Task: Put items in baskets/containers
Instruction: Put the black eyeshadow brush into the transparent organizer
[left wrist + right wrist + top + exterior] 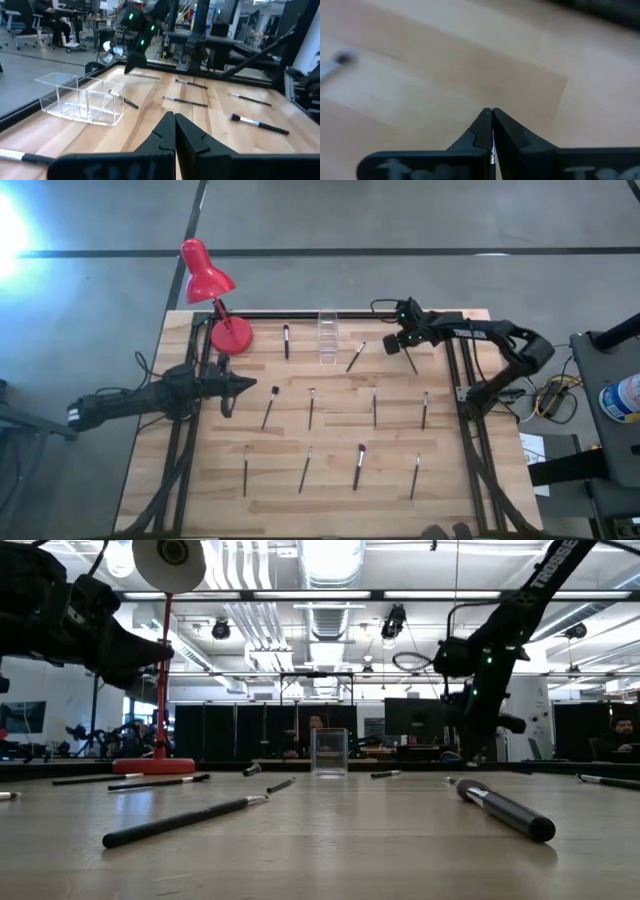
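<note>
Several thin dark brushes with silver ferrules lie flat on the wooden table, among them one [311, 408] mid-table and one [358, 467] nearer the front. The clear plastic container [327, 337] stands at the far middle, and another brush [353, 358] lies just beside it. My right gripper [398, 347] slants down at the far right, shut on a brush [411, 363]. Near the red lamp's base, my left gripper [234, 385] hovers level over the table's left side, shut and holding nothing; its closed fingers [175, 120] face the container [85, 97]. My right gripper pinches one brush between its two fingers; a thin silver part [492, 150] shows in the slit between them and a pale tip [491, 108] at their ends. The fingers slant down from the far right. The handle [413, 367] runs out toward the near right; whether it clears the table I cannot tell.
A red desk lamp [207, 275] stands at the far left with its round base [231, 335] on the table. Bare wood lies between the rows of brushes. Black rails run along the table's left, right and far edges.
</note>
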You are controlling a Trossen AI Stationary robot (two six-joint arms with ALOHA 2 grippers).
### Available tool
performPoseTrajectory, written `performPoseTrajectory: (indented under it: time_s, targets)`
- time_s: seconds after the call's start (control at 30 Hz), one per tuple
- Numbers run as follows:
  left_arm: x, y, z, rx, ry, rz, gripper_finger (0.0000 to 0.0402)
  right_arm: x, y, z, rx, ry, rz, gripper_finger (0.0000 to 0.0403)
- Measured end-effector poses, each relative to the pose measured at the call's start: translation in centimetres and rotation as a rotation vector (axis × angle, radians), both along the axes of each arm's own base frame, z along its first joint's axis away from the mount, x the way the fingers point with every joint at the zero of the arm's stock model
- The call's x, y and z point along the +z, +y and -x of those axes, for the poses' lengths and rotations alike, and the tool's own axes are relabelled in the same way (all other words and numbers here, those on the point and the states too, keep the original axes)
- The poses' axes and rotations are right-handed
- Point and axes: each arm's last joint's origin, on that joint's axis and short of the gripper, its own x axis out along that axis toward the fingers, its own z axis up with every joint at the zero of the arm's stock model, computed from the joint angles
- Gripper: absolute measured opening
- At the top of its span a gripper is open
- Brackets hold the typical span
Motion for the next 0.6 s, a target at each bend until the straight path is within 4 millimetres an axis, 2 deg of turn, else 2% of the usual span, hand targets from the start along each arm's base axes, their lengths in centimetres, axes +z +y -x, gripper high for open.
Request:
performPoseTrajectory:
  time_s: [0.23, 0.43, 0.6]
  targets:
    - [0.4, 0.1, -0.4, 0.003, -0.048, 0.046, 0.0000, 2.9, 2.0, -0.3, 0.130, -0.165, 0.179, 0.0008]
    - [1.7, 0.2, -0.8, 0.001, -0.175, 0.034, 0.0000, 4.0, 4.6, -0.6, 0.253, -0.396, 0.352, 0.0008]
    - [1.8, 0.2, -1.0, 0.001, -0.187, 0.033, 0.0000, 4.3, 7.0, -1.5, 0.362, -0.597, 0.524, 0.0008]
